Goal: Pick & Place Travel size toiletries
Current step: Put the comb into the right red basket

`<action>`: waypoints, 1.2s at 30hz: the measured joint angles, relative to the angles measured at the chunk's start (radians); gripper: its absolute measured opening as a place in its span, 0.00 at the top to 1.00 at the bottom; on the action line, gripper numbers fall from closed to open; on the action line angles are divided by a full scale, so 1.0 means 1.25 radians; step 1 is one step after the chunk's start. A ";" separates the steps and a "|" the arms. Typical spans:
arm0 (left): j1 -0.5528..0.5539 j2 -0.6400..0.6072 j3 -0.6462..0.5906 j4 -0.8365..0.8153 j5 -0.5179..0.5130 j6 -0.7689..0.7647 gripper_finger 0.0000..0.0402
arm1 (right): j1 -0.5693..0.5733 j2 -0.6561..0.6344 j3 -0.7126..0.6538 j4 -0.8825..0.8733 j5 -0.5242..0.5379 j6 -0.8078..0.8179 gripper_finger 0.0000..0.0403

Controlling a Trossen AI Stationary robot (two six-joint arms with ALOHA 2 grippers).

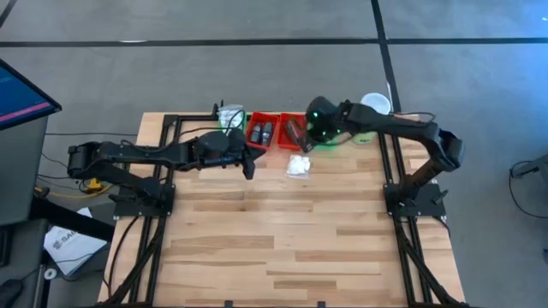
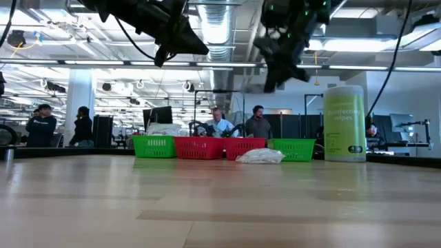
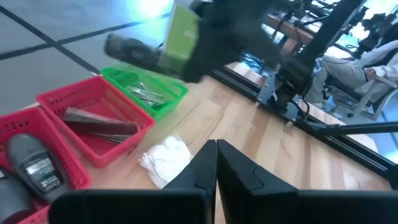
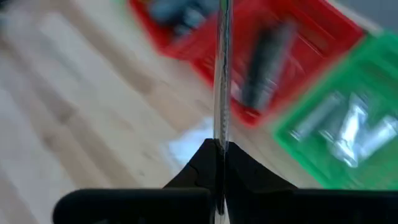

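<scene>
My right gripper (image 4: 219, 152) hangs above the trays (image 1: 301, 139), shut on a thin silvery tube (image 4: 221, 74). A heap of white packets (image 1: 298, 164) lies on the table in front of the trays. Dark grey bars lie in one red tray (image 3: 96, 121), black oval pieces in the other red tray (image 3: 31, 162), and silvery tubes in a green tray (image 3: 144, 92). My left gripper (image 3: 216, 152) is shut with nothing in it, raised above the table (image 1: 249, 169) to the left of the packets. My right gripper pinches one end of the silvery tube (image 4: 221, 142) between its two fingertips. The tube sticks out sideways from the fingertips, crosswise to the fingers. It hangs clear of the table and trays, over the red tray with the dark bars (image 4: 267, 62).
A second green tray (image 1: 229, 118) stands at the left end of the row. A tall pale green canister (image 2: 343, 122) stands right of the trays at the far edge. Bare wood stretches toward the near edge (image 1: 274, 248). People show in the room behind.
</scene>
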 joint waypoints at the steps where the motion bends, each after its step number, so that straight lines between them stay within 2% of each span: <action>1: -0.003 0.001 0.000 0.001 0.000 -0.002 1.00 | -0.020 0.017 0.008 -0.024 -0.003 0.006 1.00; 4: -0.010 0.003 0.000 0.001 0.000 -0.017 1.00 | -0.067 0.080 0.049 -0.110 -0.008 -0.011 1.00; 10: -0.023 0.003 0.000 0.006 -0.015 -0.018 1.00 | -0.108 0.212 0.200 -0.156 -0.009 -0.042 1.00; 16: -0.031 0.003 0.000 0.007 -0.019 -0.021 1.00 | -0.111 0.351 0.378 -0.310 -0.018 -0.094 1.00; 20: -0.043 0.003 0.000 0.007 -0.019 -0.021 1.00 | -0.105 0.416 0.457 -0.351 0.003 -0.105 1.00; 29: -0.084 0.003 0.000 0.010 -0.037 -0.035 1.00 | -0.121 0.495 0.485 -0.391 0.035 -0.111 1.00; 36: -0.096 0.003 0.000 0.010 -0.050 -0.036 1.00 | -0.115 0.497 0.485 -0.360 0.041 -0.118 1.00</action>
